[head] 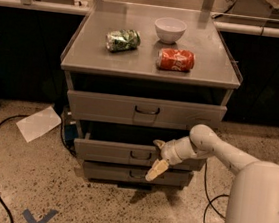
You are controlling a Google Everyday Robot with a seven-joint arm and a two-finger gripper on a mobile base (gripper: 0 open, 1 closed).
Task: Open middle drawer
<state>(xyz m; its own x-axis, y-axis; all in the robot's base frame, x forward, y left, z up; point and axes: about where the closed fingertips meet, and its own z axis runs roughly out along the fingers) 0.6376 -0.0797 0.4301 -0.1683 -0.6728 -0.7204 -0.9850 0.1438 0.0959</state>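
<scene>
Middle drawer (pixel 110 151) runs 9-to-3, front facing 6. End effector (pixel 157 157), spread wide and released, sits at 3 o'clock of its handle (pixel 140 155).

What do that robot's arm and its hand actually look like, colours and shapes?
The arm is smooth, white and rounded like a tube, growing from a bulky white body, with no cables or markings showing on it. The gripper, at the front of the middle drawer, has a pale wrist and two stubby cream fingers.
</scene>
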